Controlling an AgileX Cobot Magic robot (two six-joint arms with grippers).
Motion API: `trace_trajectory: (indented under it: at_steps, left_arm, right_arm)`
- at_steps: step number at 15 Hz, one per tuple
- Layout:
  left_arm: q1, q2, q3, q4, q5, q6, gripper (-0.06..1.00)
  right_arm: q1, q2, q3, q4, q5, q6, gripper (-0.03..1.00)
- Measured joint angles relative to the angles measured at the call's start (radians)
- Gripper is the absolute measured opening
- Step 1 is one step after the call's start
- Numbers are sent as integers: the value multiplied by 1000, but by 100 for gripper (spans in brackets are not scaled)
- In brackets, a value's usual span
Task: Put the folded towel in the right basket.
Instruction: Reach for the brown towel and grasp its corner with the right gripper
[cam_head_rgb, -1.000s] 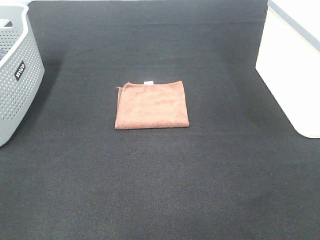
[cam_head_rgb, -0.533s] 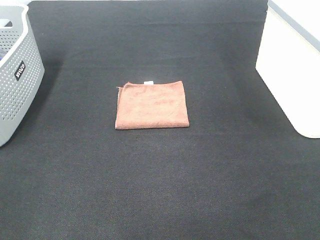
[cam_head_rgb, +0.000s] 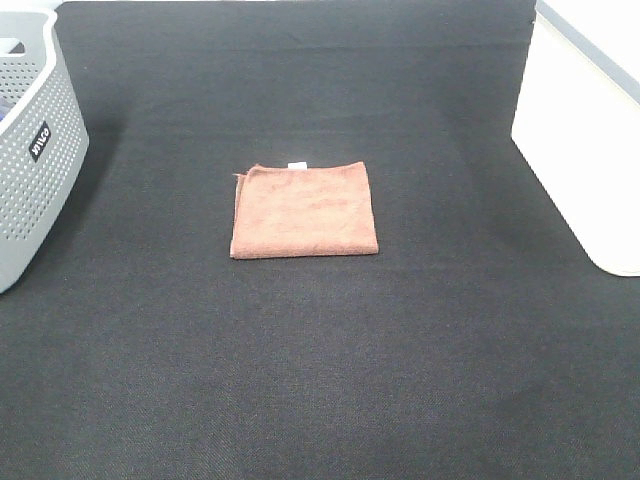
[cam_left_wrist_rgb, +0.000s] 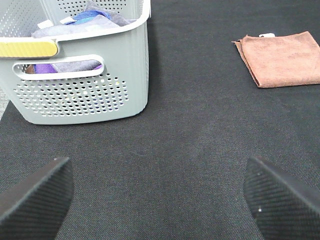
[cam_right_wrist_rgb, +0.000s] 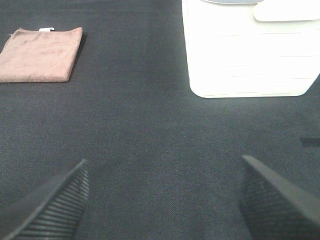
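A folded brown towel (cam_head_rgb: 304, 210) lies flat in the middle of the black mat, with a small white tag at its far edge. It also shows in the left wrist view (cam_left_wrist_rgb: 282, 58) and the right wrist view (cam_right_wrist_rgb: 41, 61). The white right basket (cam_head_rgb: 590, 130) stands at the right edge; the right wrist view (cam_right_wrist_rgb: 250, 50) shows its side wall. My left gripper (cam_left_wrist_rgb: 160, 195) is open and empty, well away from the towel. My right gripper (cam_right_wrist_rgb: 162, 197) is open and empty, between towel and basket but short of both. Neither gripper shows in the high view.
A grey perforated basket (cam_head_rgb: 30, 150) stands at the left edge; the left wrist view (cam_left_wrist_rgb: 80, 75) shows folded cloths inside it. The black mat (cam_head_rgb: 320, 380) covers the whole work surface.
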Motion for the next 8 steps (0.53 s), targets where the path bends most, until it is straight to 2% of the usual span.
trace_trajectory:
  at_steps: [8]
  left_arm:
    - [0, 0, 0, 0, 0, 0, 87]
  right_arm:
    - [0, 0, 0, 0, 0, 0, 76]
